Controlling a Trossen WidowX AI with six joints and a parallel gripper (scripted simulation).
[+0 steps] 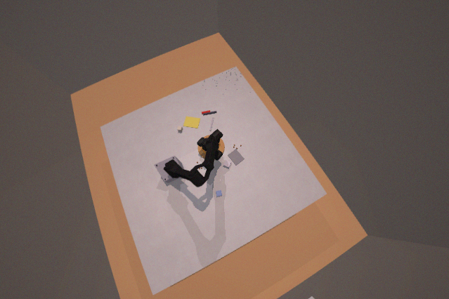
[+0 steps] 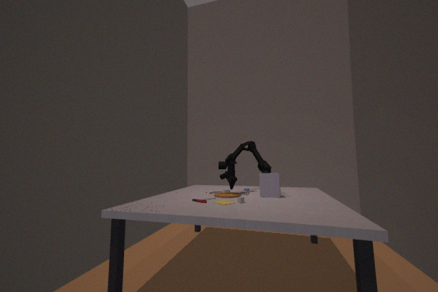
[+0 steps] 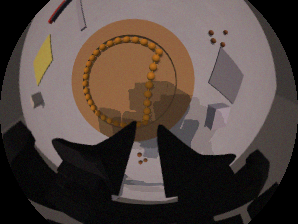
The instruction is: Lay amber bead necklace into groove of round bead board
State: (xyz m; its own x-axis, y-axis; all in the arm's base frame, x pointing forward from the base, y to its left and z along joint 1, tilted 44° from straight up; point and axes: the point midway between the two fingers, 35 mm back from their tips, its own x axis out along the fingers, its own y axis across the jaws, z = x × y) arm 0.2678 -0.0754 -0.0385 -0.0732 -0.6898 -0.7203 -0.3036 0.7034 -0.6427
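Observation:
The round orange-brown bead board point(image 1: 200, 149) point(image 2: 227, 197) point(image 3: 184, 65) lies flat on the table. The amber bead necklace point(image 3: 151, 76) lies on it in a closed D shape. Its left side follows the circular groove from the top around to the bottom. Its right side cuts nearly straight down across the board, inside the groove's bare right arc. My gripper point(image 2: 231, 188) point(image 3: 147, 125) is partly open, with nothing held between its fingers. It hangs a little above the board, its tips appearing near the necklace's lower right corner in the wrist view. The arm hides its tips in the top view.
Right of the board are a grey square tile point(image 1: 235, 156) point(image 3: 226, 76), a lavender block point(image 3: 219, 115) and loose brown beads point(image 3: 213, 40). A yellow sheet point(image 1: 192, 122) point(image 3: 43, 60), a small pale cube point(image 1: 180, 129), a red-and-dark pen point(image 1: 206, 112) and a blue block point(image 1: 218, 193) lie farther out.

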